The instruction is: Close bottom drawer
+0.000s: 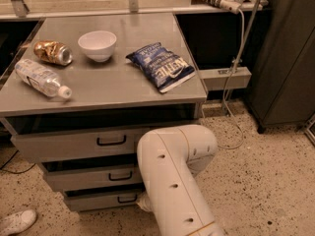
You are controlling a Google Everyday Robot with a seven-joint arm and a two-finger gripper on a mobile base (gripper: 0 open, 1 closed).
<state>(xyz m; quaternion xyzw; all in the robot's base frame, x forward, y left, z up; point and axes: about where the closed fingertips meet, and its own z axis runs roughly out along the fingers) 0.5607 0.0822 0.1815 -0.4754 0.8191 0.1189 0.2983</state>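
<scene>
The bottom drawer (96, 201) is the lowest of three grey drawers in the cabinet, with a low flat front and a small black handle (127, 199). It stands slightly pulled out, with a dark gap above its front. My white arm (172, 181) reaches down in front of the cabinet's right side. My gripper (143, 202) is at the right end of the bottom drawer's front and is mostly hidden behind the arm.
The middle drawer (88, 177) and top drawer (69, 145) also stand slightly out. On the cabinet top (113, 85) lie a white bowl (97, 44), a blue chip bag (162, 66), a can (52, 52) and a water bottle (42, 78). A white shoe (15, 222) lies on the floor at left.
</scene>
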